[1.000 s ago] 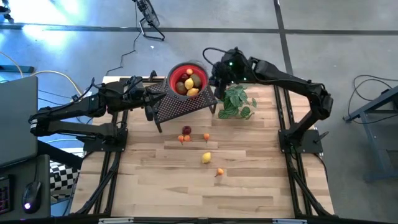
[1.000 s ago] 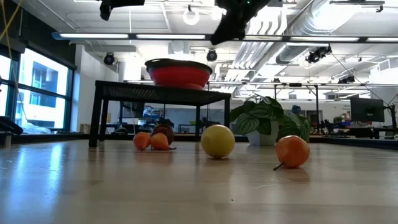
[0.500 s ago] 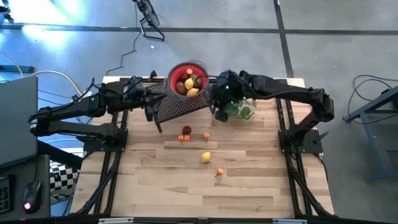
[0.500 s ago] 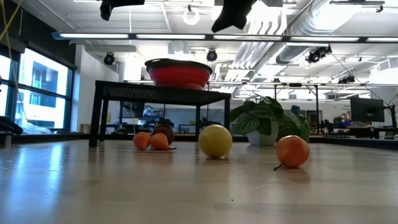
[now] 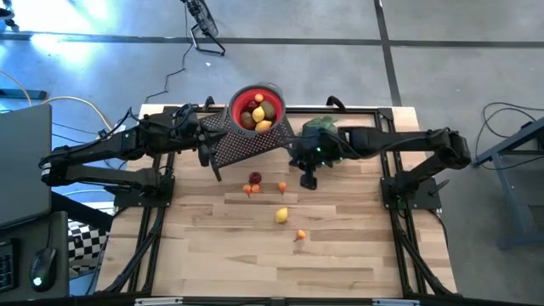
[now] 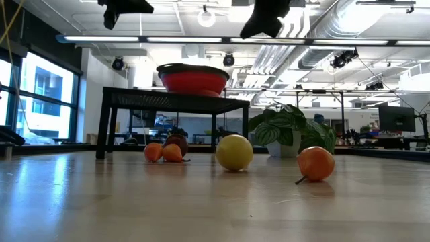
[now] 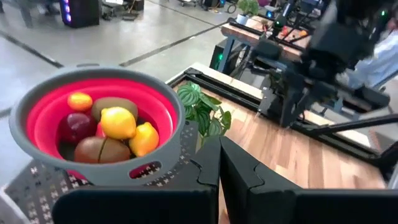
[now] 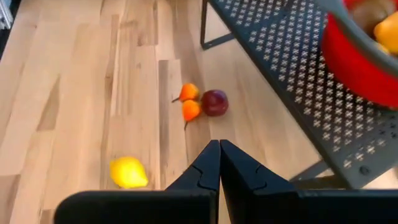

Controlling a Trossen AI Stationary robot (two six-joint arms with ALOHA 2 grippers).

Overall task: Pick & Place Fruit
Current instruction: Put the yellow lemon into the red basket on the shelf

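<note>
My right claw (image 8: 219,163), empty and closed, hangs above the pale wooden surface (image 5: 340,246) near a dark red round fruit (image 8: 215,102); my left claw (image 7: 219,163) is closed too.

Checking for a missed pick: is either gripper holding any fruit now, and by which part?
Nothing is held. The right gripper is shut empty above the table; the left gripper is shut empty beside the red bowl.
</note>
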